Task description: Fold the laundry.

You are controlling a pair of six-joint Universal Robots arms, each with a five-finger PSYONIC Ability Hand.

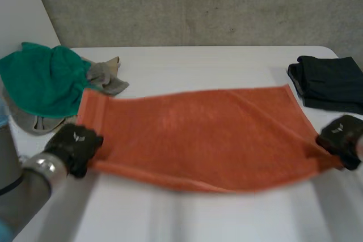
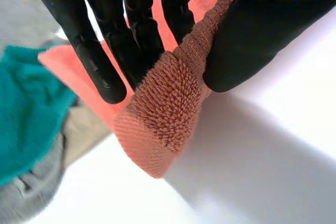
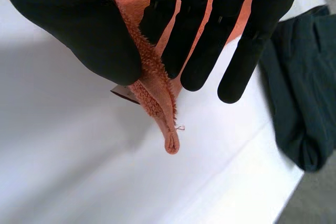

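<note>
Head view gives you the surroundings best. On the robot's left at the far side of the white table (image 1: 198,63) there's a crumpled teal-green cloth (image 1: 42,77) heaped over some grey and beige rags (image 1: 106,77). That pile sits right up against the far left corner of the towel, so it's crowding you there. On the right there's a folded stack of dark, near-black clothing (image 1: 329,82), just beside the towel's far right corner but not on it. A bare concrete wall (image 1: 198,4) runs behind the table. Nothing lies on top of the towel itself.

The orange terry-cloth towel (image 1: 198,134) is spread wide across the middle of the table, long side running left to right, stretched between your two hands. It's mostly flat with a few soft ripples, and the near edge bows a bit in the middle. You can't really tell whether that near edge is off the table or resting on it.

Your left hand (image 1: 76,147) has the near left corner. In the left wrist view the thumb squeezes the bunched loopy pile against the straight fingers (image 2: 100,61). Your right hand (image 1: 342,138) has the near right corner the same way, with the hem pinched between thumb and fingers (image 3: 194,51) and a little tip of cloth poking out below.
</note>
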